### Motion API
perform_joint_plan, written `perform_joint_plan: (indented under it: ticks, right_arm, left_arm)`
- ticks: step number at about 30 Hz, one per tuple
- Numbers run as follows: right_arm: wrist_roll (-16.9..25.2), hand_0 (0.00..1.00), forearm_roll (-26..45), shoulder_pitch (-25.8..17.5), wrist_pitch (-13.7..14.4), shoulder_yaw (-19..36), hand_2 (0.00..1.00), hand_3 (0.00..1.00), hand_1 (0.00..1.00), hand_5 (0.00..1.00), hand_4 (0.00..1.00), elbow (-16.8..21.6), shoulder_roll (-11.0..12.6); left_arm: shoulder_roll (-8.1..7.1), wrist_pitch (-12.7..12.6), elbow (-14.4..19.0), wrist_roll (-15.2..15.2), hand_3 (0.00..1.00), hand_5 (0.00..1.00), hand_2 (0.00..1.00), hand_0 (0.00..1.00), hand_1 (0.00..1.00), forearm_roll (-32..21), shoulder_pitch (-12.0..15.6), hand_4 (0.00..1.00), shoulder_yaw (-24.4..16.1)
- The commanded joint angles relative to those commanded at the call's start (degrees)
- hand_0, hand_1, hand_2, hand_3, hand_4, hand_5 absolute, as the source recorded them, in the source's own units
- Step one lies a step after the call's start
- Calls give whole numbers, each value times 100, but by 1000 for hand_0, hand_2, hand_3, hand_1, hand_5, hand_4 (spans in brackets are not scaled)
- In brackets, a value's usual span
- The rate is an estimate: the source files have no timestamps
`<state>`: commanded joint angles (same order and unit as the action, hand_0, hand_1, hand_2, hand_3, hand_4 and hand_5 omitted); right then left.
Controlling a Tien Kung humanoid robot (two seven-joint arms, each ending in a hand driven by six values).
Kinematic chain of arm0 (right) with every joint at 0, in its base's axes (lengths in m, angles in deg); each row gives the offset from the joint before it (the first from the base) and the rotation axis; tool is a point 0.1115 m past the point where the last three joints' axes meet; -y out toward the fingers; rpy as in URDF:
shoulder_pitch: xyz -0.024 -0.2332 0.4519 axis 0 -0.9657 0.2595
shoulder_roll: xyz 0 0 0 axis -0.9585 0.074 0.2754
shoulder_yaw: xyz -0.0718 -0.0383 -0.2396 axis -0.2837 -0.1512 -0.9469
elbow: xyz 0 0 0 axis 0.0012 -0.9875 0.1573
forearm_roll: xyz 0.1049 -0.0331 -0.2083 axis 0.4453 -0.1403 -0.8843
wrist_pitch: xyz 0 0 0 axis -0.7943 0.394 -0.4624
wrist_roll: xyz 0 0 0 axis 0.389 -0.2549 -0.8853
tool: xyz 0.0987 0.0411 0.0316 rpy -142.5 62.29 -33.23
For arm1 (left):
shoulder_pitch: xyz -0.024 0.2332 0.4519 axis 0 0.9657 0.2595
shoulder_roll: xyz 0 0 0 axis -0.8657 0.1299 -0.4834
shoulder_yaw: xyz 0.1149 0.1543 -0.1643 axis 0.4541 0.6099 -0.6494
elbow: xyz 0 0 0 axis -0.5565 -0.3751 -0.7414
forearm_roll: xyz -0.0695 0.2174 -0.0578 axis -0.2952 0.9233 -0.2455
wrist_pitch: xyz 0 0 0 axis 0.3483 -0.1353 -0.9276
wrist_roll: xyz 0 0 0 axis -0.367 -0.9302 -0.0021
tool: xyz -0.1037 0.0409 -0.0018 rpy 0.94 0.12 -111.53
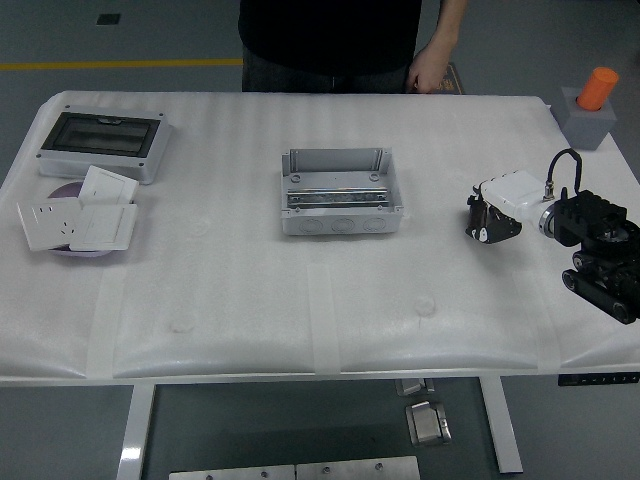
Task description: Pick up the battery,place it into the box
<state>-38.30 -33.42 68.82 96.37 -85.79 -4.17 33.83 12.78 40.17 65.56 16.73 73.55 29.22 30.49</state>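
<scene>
1. The right robot hand (pixel 497 215) is over on the right side of the counter, black fingers (pixel 478 217) below its white blocky housing (pixel 512 189). So it's well to the right of the open grey plastic box (pixel 339 191) in the middle. No left hand in view.
2. Handling guess for the battery: rigid hard shell, likely smooth, so probably a bit slippery. Likely has some weight for its size. Grabbing across the flat sides seems the safest bet, and it shouldn't be dropped in, since there's a metal rail inside the box.
3. Surface is a white foam-padded counter (pixel 250 290), soft and a bit lumpy, with taped seams.
4. Other stuff: a grey enclosure with a dark window (pixel 103 143) far left, white wall sockets (pixel 78 218) on a purple disc, an orange cylinder on a grey block (pixel 589 108) far right.
5. A person in dark clothes (pixel 335 40) stands at the far side, hands off the counter. Grey floor with a yellow line.
</scene>
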Motion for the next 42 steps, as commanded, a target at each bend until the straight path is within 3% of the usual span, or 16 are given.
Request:
perform_joint_plan:
  ticks: [22, 31, 32, 37, 38, 42]
  right_arm:
    - [-74, 621, 251, 143, 334, -207, 714, 715, 653, 435, 667, 238, 163]
    - [-150, 620, 249, 114, 86, 273, 713, 716, 652, 436, 671, 405, 343]
    - [-166, 622, 249, 108, 39, 345, 715, 724, 652, 449, 713, 426, 366]
    - [-249, 622, 257, 60, -209, 682, 715, 724, 652, 449, 713, 531, 463]
    - [-261, 657, 263, 53, -243, 714, 734, 780, 672, 590, 958, 538, 471]
    - [-303, 657, 285, 25, -359, 782, 734, 780, 672, 590, 958, 533, 481]
  left_arm:
    - [12, -87, -14, -85, 647, 344, 503, 590, 616, -97, -16, 570, 69]
    - [26, -77, -31, -76, 648, 346, 506, 590, 616, -190, 6, 572, 161]
    - [28, -77, -34, -75, 649, 350, 506, 590, 617, -212, 11, 576, 181]
    - [37, -70, -51, -68, 649, 350, 506, 590, 617, -331, 32, 576, 305]
    - [36, -70, -52, -68, 649, 357, 505, 590, 616, -341, 32, 580, 315]
    - [36, -72, -52, -71, 649, 357, 505, 590, 616, -350, 25, 580, 318]
